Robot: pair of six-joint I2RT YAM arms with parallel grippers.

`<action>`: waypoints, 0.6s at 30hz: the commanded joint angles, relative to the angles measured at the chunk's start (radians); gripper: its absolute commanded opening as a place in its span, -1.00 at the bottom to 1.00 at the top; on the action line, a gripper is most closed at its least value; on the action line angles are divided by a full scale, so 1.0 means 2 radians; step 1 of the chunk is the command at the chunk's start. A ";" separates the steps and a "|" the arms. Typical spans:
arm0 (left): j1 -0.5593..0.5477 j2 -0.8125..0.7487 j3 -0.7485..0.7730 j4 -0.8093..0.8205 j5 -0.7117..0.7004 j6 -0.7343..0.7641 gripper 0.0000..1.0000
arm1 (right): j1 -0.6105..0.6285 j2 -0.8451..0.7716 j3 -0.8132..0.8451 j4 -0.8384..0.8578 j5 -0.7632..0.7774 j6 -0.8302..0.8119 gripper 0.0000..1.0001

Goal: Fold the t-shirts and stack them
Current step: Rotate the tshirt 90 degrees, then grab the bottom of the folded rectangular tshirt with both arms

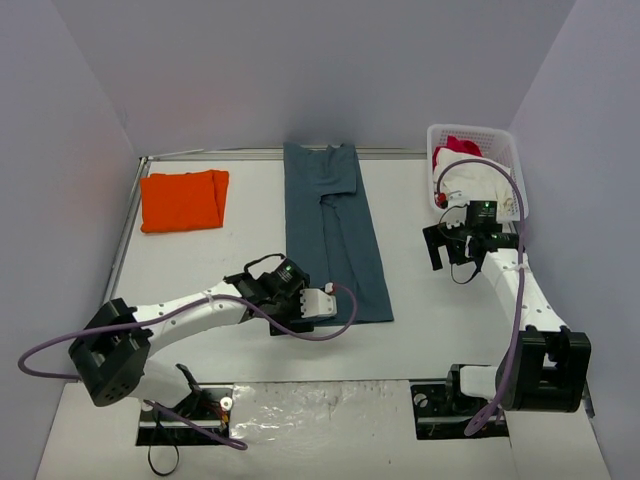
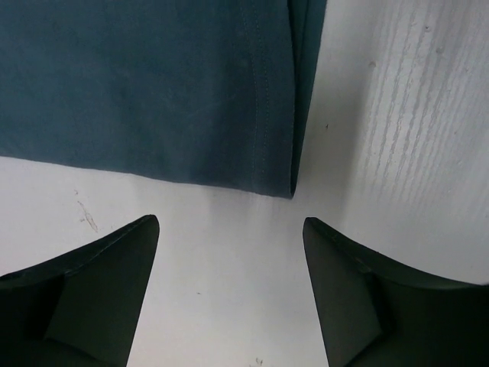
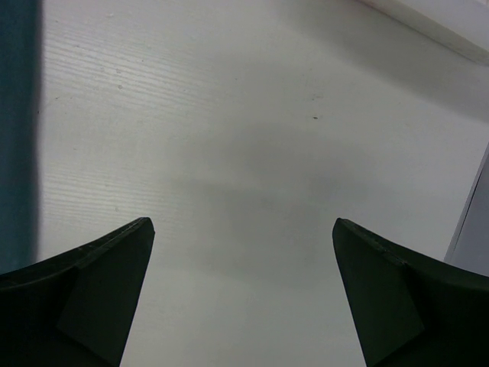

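Observation:
The slate-blue t-shirt (image 1: pixel 335 230) lies in the middle of the table as a long strip folded lengthwise, running from the far edge toward me. My left gripper (image 1: pixel 300 312) is open and empty, low at the strip's near-left corner. In the left wrist view (image 2: pixel 229 222) it has bare table between its fingers, and the shirt's hemmed corner (image 2: pixel 153 84) is just ahead. The orange t-shirt (image 1: pixel 183 200) lies folded at the far left. My right gripper (image 1: pixel 450 245) is open and empty over bare table right of the strip (image 3: pixel 243 222). The shirt's edge (image 3: pixel 15 115) shows at the left of that view.
A white basket (image 1: pixel 505 140) stands at the far right corner, holding a white garment (image 1: pixel 470 180) and a red-pink garment (image 1: pixel 457 147). Walls enclose the table on three sides. Purple cables loop off both arms.

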 commanded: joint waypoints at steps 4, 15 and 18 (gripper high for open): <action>-0.005 0.013 0.015 0.016 0.025 -0.008 0.44 | 0.000 0.003 0.003 0.003 0.008 0.001 1.00; -0.007 0.035 0.010 0.021 0.049 -0.019 0.32 | 0.001 0.004 0.003 0.002 0.010 0.001 1.00; -0.007 0.046 0.010 0.025 0.050 -0.021 0.29 | 0.001 0.003 0.002 0.002 0.010 0.001 1.00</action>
